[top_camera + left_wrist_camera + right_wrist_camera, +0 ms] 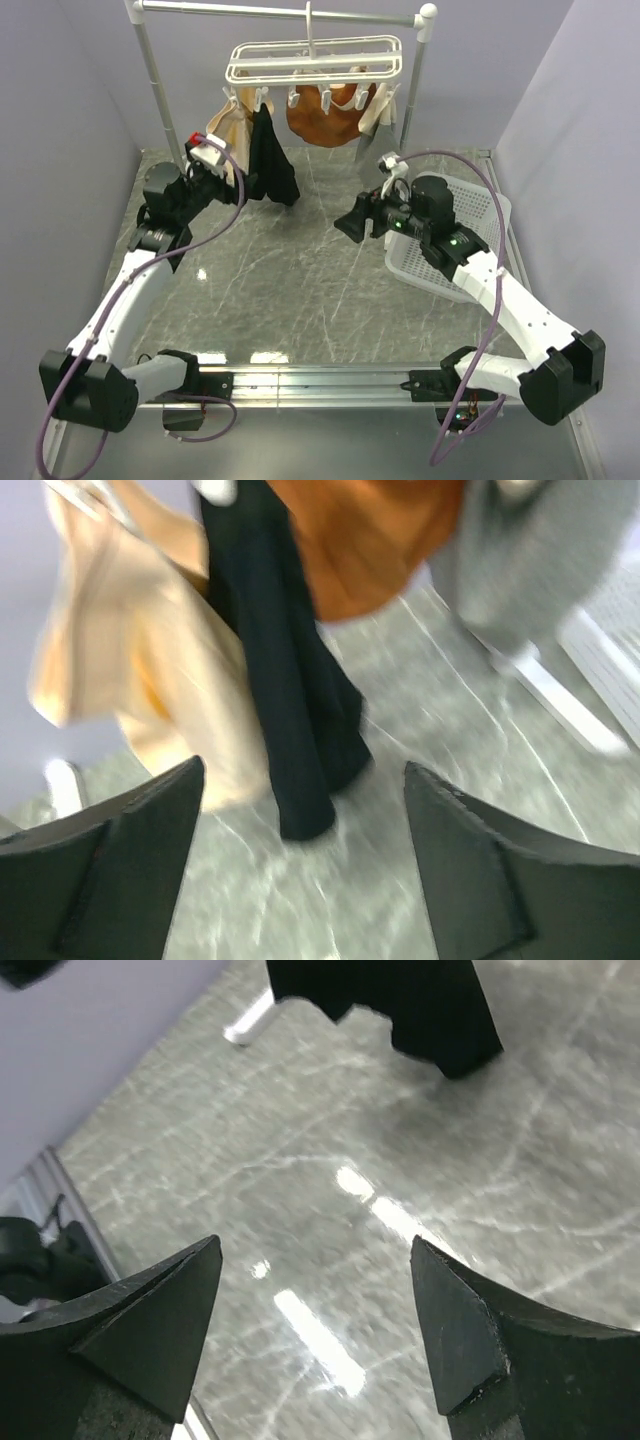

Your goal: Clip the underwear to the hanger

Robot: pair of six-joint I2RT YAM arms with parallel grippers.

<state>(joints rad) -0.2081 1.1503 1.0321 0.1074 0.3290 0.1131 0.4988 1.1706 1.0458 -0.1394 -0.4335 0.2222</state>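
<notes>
Top view, black underwear (272,160) hanging from the white hanger (315,58) at upper centre, left jaws just beside it, right jaws centre-right, left wrist view, left jaws spread wide and empty, underwear between tan garment (130,660) and orange garment (370,550), right wrist view, right jaws spread wide and empty above the surface (350,1160), underwear at top edge.
</notes>
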